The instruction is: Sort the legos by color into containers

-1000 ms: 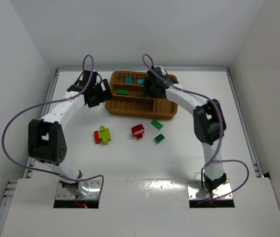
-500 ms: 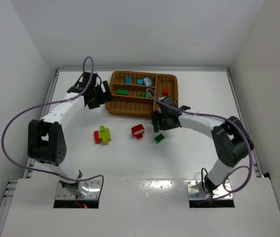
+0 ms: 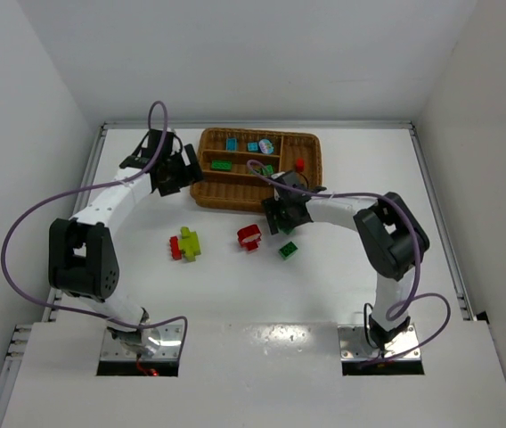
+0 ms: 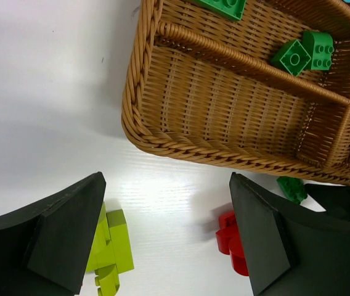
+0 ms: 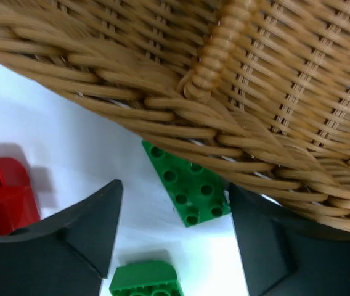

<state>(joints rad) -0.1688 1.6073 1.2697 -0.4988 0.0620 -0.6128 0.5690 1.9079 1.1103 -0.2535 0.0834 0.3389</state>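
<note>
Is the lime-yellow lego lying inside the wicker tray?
No, the lime-yellow lego lies on the white table, well apart from the wicker tray and next to a small red brick.

The wicker tray (image 3: 235,192) sits by the far edge of the counter (image 3: 351,267). A red brick (image 3: 249,237), lime-yellow brick (image 3: 189,242) and green brick (image 3: 288,250) lie loose before it.

white table (image 3: 342,285) carries: wicker tray (image 3: 235,203) at far side; lime-yellow brick (image 3: 189,242) touching small red brick (image 3: 175,249); large red brick (image 3: 249,237); green brick (image 5: 190,191) just beside tray wall; second green brick (image 3: 288,250) nearer.
</note>
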